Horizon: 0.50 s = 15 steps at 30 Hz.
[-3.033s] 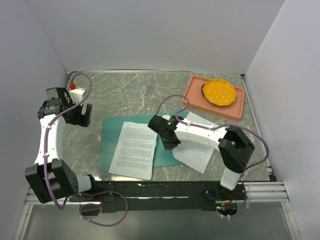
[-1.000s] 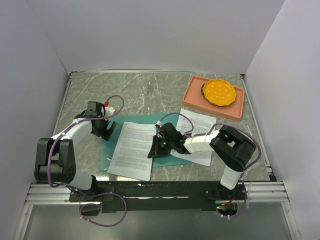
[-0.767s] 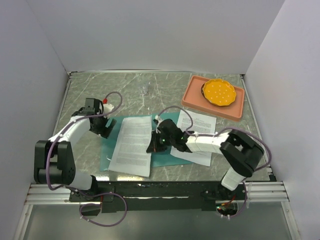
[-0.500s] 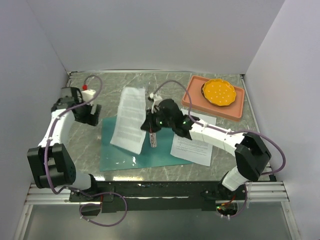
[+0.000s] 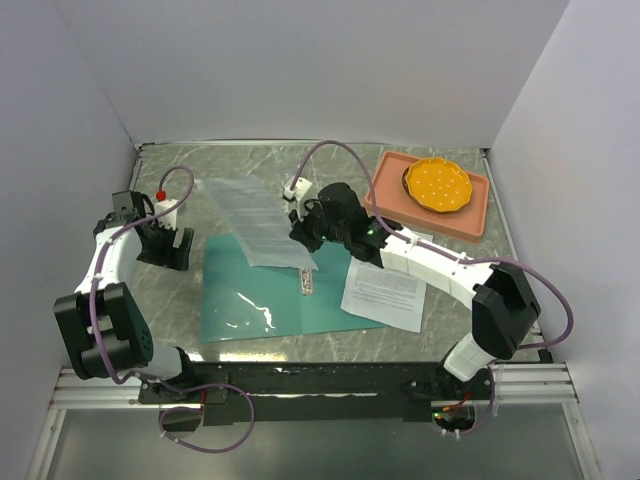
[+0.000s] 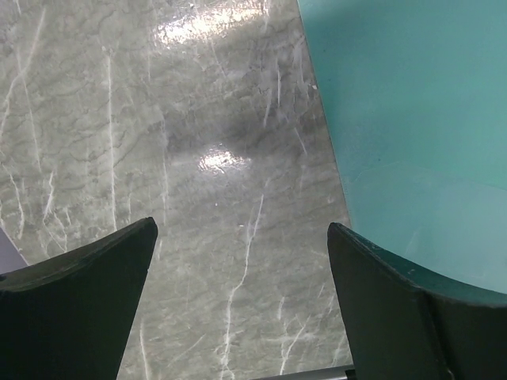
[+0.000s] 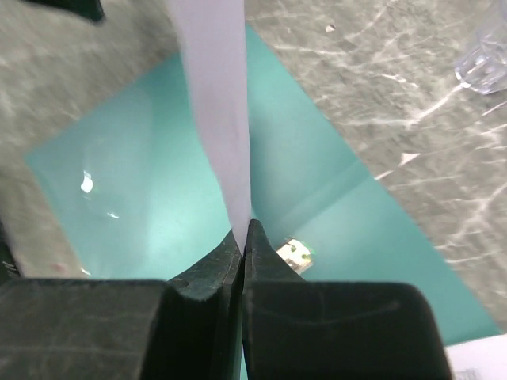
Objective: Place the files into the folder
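Though blurred, likely sheet point(image 5: 255, 225) above folder point(image 5: 260, 300), near tray point(image 5: 388, 187).

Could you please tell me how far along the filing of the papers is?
Nothing is filed yet: the folder holds no sheet. In hand: the right fingers pinch one sheet, held above the folder. Left to do: lay it in, then the second sheet at the folder's right edge.

You get bright, even overhead light in the top view. White glare patches sit on the folder point(image 5: 240, 300), and the lifted sheet point(image 5: 255, 228) looks grey and smeared. In your left wrist view a hot spot shines on the table point(image 6: 221, 160), with a soft dark shadow just above it. In your right wrist view the sheet is blurred, and the right end effector point(image 7: 244, 226) reads dark, nearly black.
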Available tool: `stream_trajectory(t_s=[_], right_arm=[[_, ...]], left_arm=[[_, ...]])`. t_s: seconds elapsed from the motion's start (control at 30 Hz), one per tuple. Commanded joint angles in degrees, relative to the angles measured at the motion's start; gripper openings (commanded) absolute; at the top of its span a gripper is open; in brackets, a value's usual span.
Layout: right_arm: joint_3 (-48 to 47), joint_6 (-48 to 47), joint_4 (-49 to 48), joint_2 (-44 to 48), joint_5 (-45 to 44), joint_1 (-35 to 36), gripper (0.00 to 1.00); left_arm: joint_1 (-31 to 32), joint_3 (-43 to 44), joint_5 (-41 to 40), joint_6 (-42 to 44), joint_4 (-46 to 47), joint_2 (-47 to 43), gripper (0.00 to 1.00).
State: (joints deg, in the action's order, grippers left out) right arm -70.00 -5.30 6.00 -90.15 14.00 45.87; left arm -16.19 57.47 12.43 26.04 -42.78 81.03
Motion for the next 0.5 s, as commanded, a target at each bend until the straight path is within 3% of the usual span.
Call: stream_trajectory(t_s=[0.0, 0.3, 0.47], right_arm=[[0.31, -8.59, -1.7, 1.3, -0.38, 0.1, 0.0], [-4.53, -0.69, 7.0, -4.59, 3.22, 0.01, 0.0], [-1.46, 3.8, 4.82, -3.46, 5.51, -0.25, 0.0]], left_arm=[[-0.43, 0.01, 1.55, 1.12, 0.51, -2.37, 0.96], [-1.3, -2.71, 0.23, 1.9, 2.18, -3.51, 0.96], [-1.74, -3.68, 0.05, 2.17, 2.53, -3.95, 0.96]])
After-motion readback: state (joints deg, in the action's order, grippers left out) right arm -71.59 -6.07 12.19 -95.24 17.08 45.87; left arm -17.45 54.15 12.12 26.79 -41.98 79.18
